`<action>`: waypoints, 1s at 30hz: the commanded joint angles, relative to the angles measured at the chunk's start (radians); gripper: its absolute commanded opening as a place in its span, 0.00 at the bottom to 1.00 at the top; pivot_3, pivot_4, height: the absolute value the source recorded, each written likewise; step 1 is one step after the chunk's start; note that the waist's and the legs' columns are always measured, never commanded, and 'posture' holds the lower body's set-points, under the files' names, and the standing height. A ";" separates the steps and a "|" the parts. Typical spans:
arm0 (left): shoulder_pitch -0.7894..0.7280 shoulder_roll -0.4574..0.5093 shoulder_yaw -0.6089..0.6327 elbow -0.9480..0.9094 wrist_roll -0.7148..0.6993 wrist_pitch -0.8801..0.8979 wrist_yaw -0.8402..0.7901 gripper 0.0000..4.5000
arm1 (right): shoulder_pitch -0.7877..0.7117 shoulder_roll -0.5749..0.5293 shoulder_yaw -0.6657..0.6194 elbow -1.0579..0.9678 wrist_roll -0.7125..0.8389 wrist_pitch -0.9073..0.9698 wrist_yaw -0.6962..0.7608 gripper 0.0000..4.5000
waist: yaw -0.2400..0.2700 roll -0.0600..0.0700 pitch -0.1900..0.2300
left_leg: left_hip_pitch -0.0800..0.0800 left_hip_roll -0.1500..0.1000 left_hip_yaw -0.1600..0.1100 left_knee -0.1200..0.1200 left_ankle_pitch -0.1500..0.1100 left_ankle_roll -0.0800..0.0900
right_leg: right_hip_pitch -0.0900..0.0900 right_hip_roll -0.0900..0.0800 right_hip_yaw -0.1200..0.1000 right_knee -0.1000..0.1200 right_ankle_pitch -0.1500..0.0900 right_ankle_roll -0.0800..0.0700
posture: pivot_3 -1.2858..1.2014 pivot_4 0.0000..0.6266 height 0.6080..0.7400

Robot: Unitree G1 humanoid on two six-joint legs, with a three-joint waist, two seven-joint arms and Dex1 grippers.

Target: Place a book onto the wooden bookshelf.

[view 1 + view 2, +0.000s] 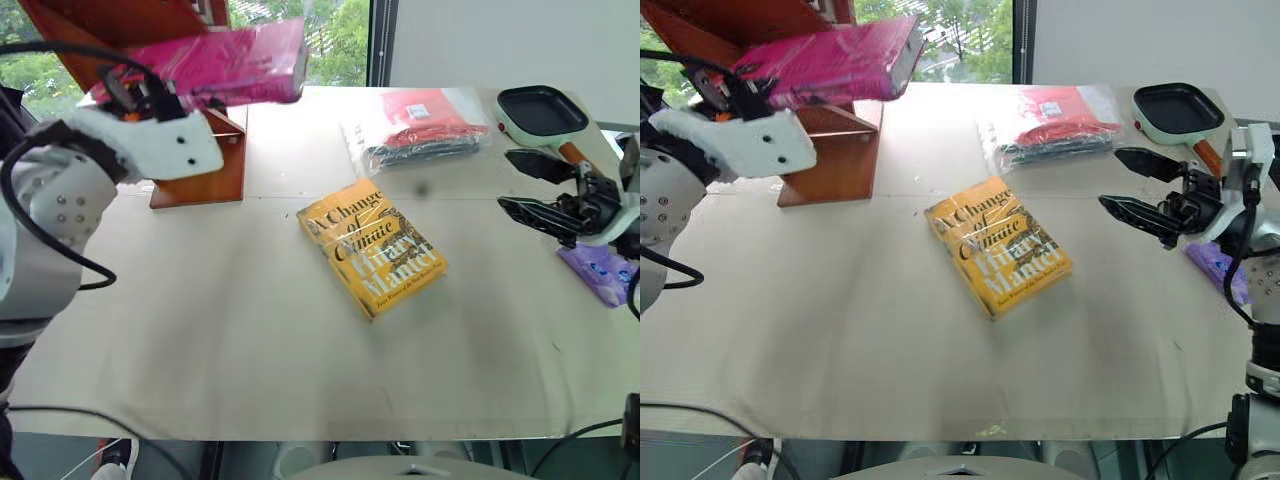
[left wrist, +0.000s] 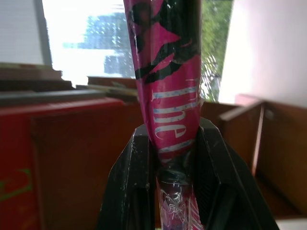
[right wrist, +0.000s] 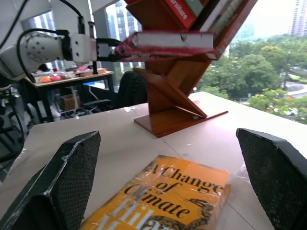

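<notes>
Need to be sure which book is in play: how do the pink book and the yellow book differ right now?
The pink book is held in the air, clamped in the left pincer by the wooden bookshelf; the yellow book lies flat on the table, untouched. The pink cover bears white lettering and a black patch, the yellow one black script. Both are closed.

Pink book [image 1: 225, 62] held level, mid-air, by wooden bookshelf [image 1: 200, 165].
</notes>
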 commanded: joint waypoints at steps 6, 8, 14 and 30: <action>-0.025 0.078 0.097 0.184 0.056 -0.134 -0.051 0.10 | -0.058 0.030 -0.001 -0.032 0.021 -0.003 -0.012 1.00 | -0.005 -0.001 0.001 | 0.000 0.000 0.000 0.000 0.000 0.000 | -0.001 0.000 0.000 0.001 0.000 0.000 | 0.52 0.24 0.85; -0.047 0.071 0.073 0.278 0.054 -0.180 -0.047 0.10 | -0.067 0.051 -0.009 -0.054 0.044 0.014 -0.048 1.00 | -0.005 -0.001 0.001 | 0.000 0.000 0.000 0.000 0.000 0.000 | -0.001 0.000 0.000 0.001 0.000 0.000 | 0.52 0.24 0.85; -0.188 0.038 -0.066 0.542 0.094 -0.312 -0.080 0.10 | -0.100 0.072 0.006 -0.066 0.023 0.011 -0.102 1.00 | -0.009 -0.001 0.001 | 0.000 -0.001 0.001 0.001 0.000 0.000 | -0.002 0.000 0.001 0.004 0.000 0.000 | 0.52 0.24 0.85; -0.323 0.008 -0.062 0.652 0.174 -0.407 -0.016 0.98 | -0.053 0.076 0.009 -0.093 -0.022 0.004 -0.161 1.00 | -0.030 -0.002 0.000 | -0.008 -0.001 0.003 0.011 -0.001 0.001 | -0.011 0.000 0.001 0.018 0.000 0.000 | 0.52 0.24 0.85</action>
